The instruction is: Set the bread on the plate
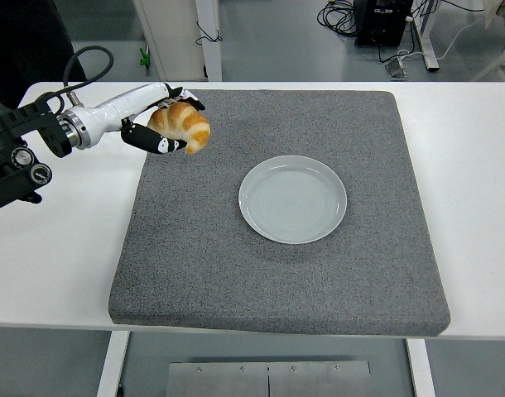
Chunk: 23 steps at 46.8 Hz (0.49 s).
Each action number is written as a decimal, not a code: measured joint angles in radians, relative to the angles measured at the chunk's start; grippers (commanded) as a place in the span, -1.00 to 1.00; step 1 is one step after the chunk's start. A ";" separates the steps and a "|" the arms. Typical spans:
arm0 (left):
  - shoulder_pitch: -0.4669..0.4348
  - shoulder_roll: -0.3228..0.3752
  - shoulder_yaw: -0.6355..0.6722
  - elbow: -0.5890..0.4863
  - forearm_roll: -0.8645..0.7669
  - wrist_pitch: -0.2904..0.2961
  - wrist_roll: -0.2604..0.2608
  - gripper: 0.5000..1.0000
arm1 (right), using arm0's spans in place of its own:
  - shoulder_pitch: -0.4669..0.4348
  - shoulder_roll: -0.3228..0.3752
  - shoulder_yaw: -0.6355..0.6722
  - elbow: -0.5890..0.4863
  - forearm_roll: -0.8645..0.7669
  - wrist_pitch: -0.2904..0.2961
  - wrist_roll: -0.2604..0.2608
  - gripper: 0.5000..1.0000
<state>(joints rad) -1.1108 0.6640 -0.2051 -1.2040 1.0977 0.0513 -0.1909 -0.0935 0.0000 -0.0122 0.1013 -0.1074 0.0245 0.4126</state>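
A golden croissant [184,125] is held in my left hand [164,121], lifted above the upper left part of the grey mat [277,273]. The hand's fingers curl around it from above and below. The pale grey plate [292,198] lies on the mat's middle, to the right of and nearer than the croissant, with nothing on it. My left arm comes in from the left edge over the white table. My right arm is out of view.
The white table [468,165] surrounds the mat. A black cable [83,59] loops up from my left forearm. A dark figure [25,41] stands at the top left behind the table.
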 measured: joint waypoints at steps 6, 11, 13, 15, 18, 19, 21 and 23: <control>-0.020 -0.005 -0.031 0.006 -0.001 -0.024 0.005 -0.28 | 0.000 0.000 0.000 0.000 0.000 0.000 0.000 1.00; -0.025 -0.007 -0.075 0.006 -0.002 -0.054 0.005 -0.28 | 0.000 0.000 0.000 0.000 0.000 0.000 0.000 1.00; -0.026 -0.007 -0.096 0.006 -0.002 -0.073 0.005 -0.28 | 0.000 0.000 0.000 0.000 0.000 0.000 0.000 1.00; -0.027 -0.007 -0.111 0.006 -0.002 -0.088 0.006 -0.28 | 0.000 0.000 0.000 0.000 0.000 0.000 0.000 1.00; -0.031 -0.007 -0.122 0.006 -0.001 -0.099 0.008 -0.27 | 0.000 0.000 0.000 0.000 0.000 0.000 0.000 1.00; -0.035 -0.007 -0.123 0.006 0.001 -0.101 0.008 -0.26 | 0.000 0.000 0.000 0.000 0.000 0.000 0.000 1.00; -0.042 -0.008 -0.125 0.006 0.003 -0.102 0.009 -0.26 | 0.000 0.000 0.000 0.000 0.000 0.000 0.000 1.00; -0.048 -0.011 -0.125 0.006 0.004 -0.102 0.011 -0.25 | 0.000 0.000 0.000 0.000 0.000 0.000 0.000 1.00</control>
<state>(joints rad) -1.1592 0.6530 -0.3301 -1.1979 1.1013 -0.0507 -0.1803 -0.0939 0.0000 -0.0123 0.1014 -0.1074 0.0246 0.4126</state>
